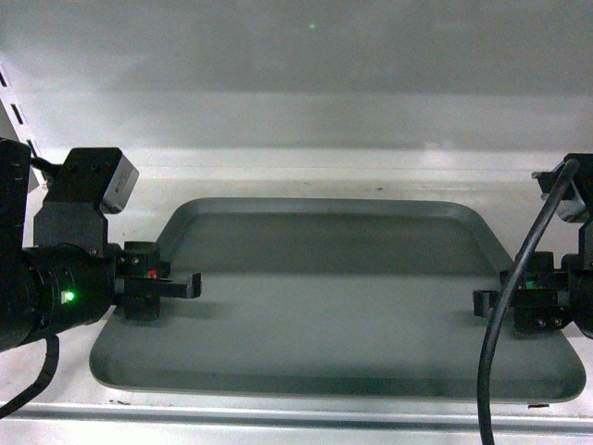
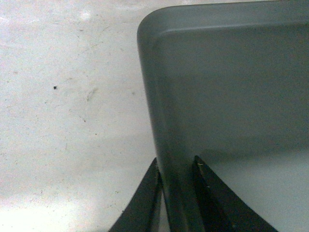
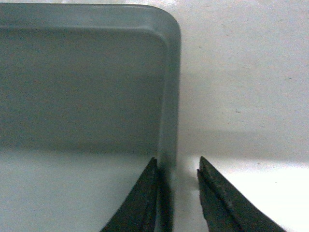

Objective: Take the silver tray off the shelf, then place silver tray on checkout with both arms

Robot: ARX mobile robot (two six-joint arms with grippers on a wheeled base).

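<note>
Up close, left claw [image 2: 176, 193] straddling silver tray [image 2: 231, 96] rim (head hides it)

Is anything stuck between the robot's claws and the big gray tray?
No. Nothing visible is in the way. The left gripper straddles the silver tray rim, a finger on each side. The right gripper straddles the opposite rim, with a gap beside its outer finger. The shelf looks bare there.

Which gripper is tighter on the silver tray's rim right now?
Left. The left gripper has its fingers closing in on both sides of the silver tray rim. The right gripper straddles the opposite rim, inner finger touching, with a visible gap to the outer finger.
</note>
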